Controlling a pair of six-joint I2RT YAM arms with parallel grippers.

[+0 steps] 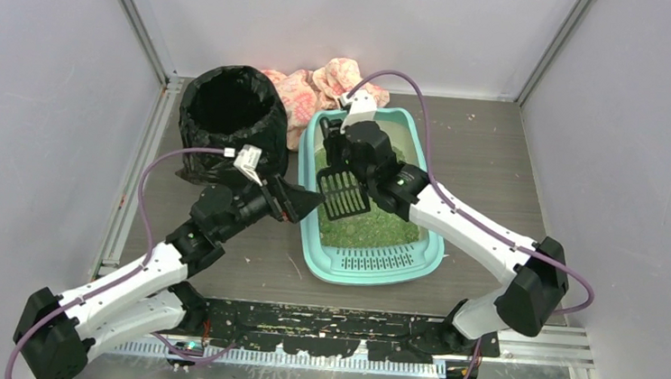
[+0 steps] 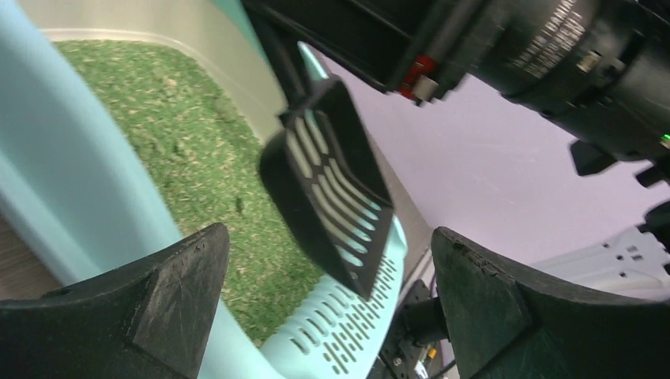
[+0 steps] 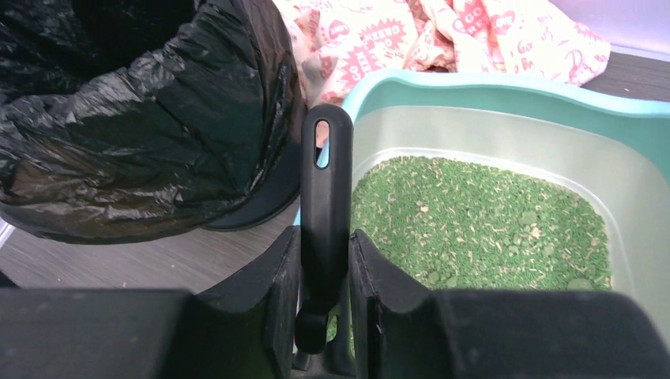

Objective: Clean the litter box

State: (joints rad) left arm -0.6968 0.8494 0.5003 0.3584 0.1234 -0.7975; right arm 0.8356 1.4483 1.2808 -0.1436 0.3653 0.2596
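The right gripper point(image 3: 325, 260) pinches the black slotted plastic scoop point(image 1: 342, 195) by its handle over the mint-teal plastic litter box point(image 1: 371, 267) mid-table; the left gripper point(image 1: 308, 202) gapes beside it. I'd dip shallow, lift level, let green granules point(image 3: 490, 221) sift.

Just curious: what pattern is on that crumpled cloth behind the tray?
The cloth is cream with pink-red printed words, clearest in the right wrist view.
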